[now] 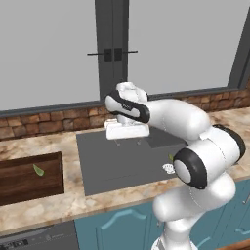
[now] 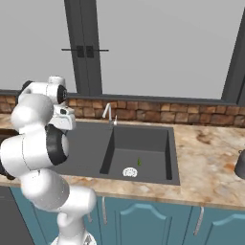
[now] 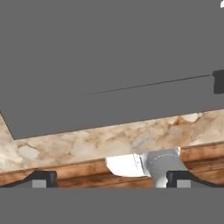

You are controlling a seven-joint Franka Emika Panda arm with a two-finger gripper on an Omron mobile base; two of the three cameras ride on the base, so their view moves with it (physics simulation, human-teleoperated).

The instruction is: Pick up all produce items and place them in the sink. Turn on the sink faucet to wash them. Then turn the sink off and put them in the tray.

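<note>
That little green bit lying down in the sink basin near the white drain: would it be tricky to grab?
Probably. The green piece looks slender and far smaller than the drain, so it is likely very light and apt to skid on the sink's smooth floor. It may bend rather than stay stiff. The gripper stands open with a wide gap, so it would have to close far.

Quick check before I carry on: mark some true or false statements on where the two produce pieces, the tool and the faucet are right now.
1. One produce piece lies in the tray. True.
2. The other piece lies on the counter. False: it is in the sink basin, near the drain.
3. The tool is shut on a piece. False: its fingers stand apart, with nothing between them.
4. The faucet stands at the sink's back edge. True.
</note>
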